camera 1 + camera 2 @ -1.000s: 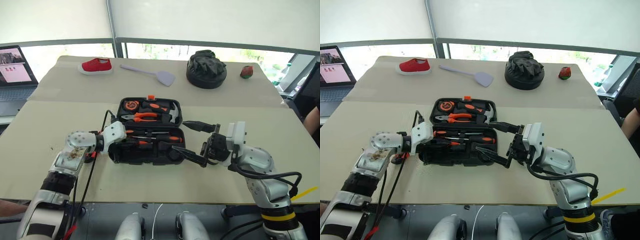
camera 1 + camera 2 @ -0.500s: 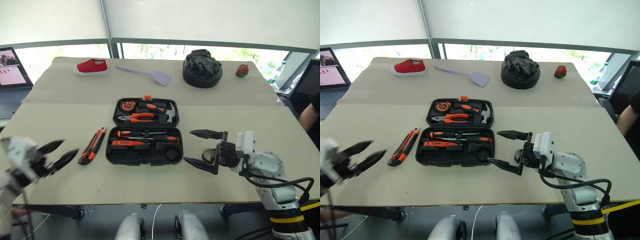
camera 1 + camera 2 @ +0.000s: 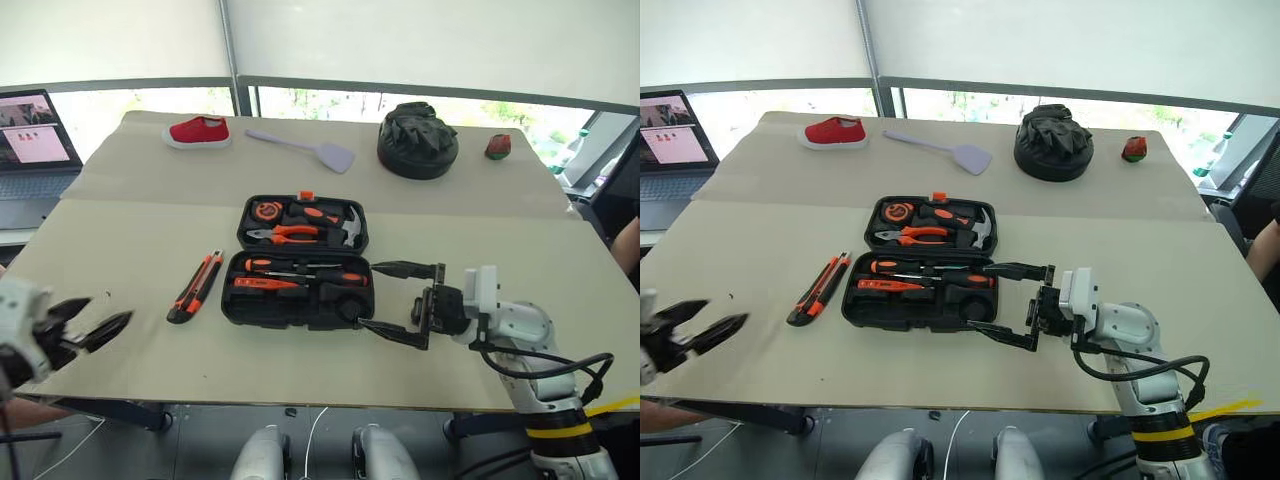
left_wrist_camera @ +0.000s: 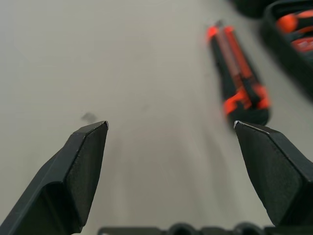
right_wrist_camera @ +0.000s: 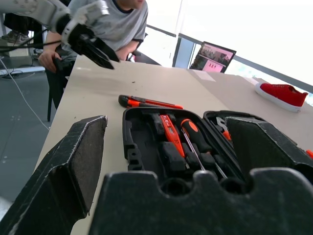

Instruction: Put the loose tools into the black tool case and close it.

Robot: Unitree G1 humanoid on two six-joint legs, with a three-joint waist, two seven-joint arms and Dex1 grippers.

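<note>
The case lies open mid-table with screwdrivers slotted in its near half. The knife rests on bare table just left of it, apart from its edge. My right gripper gapes wide at the case's near right corner. My left gripper hangs wide, empty, over the table's near left edge.

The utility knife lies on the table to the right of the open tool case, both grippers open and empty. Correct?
Not quite. The utility knife lies left of the open tool case, as the left eye view shows. The left gripper and right gripper are indeed open and empty.
</note>
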